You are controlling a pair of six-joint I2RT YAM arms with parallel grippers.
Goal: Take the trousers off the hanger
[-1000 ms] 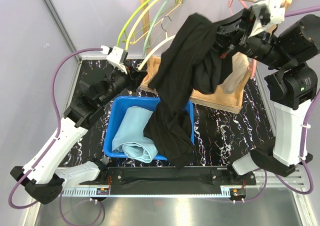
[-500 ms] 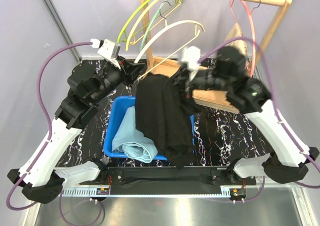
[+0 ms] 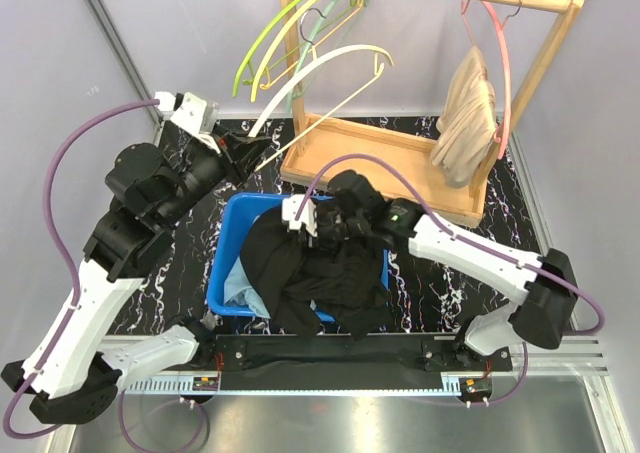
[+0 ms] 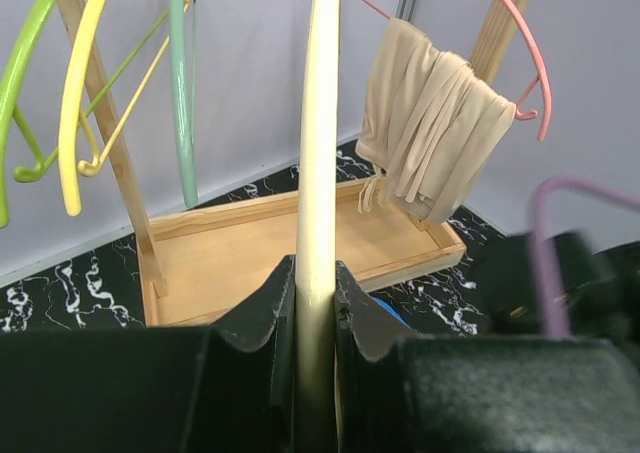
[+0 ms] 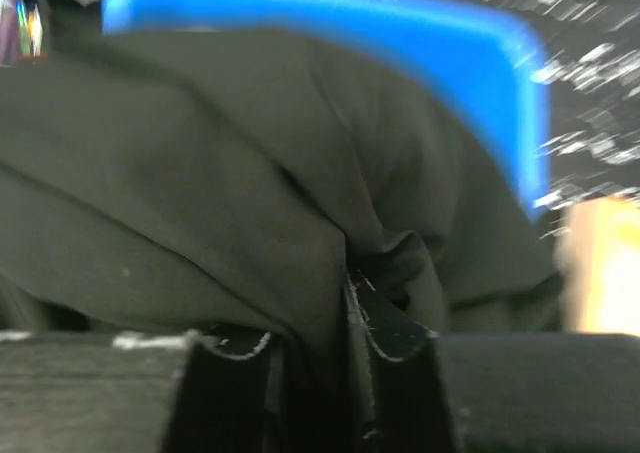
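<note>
My left gripper (image 3: 243,153) is shut on the lower end of a bare cream hanger (image 3: 320,65), which is off the wooden rail; in the left wrist view the hanger (image 4: 318,163) runs up between my jaws (image 4: 315,293). My right gripper (image 3: 300,233) is low over the blue bin (image 3: 222,263) and letting go of a fold of the black trousers (image 3: 320,278), which lie heaped in the bin and spill over its front edge. The right wrist view shows the black cloth (image 5: 200,173) between my jaws (image 5: 335,343). Light blue trousers (image 3: 234,289) lie under them. Beige trousers (image 3: 465,118) hang on a pink hanger (image 3: 500,53).
A wooden rack with a tray base (image 3: 400,163) stands behind the bin. Empty green (image 3: 262,43), yellow (image 3: 285,33) and mint hangers hang at the rail's left end. The bin's blue wall (image 5: 490,73) is beyond my right gripper.
My right arm came down from the rack to the bin, pulling the black trousers off the cream hanger. The hanger is now bare. My left arm drew back to the left with it.
</note>
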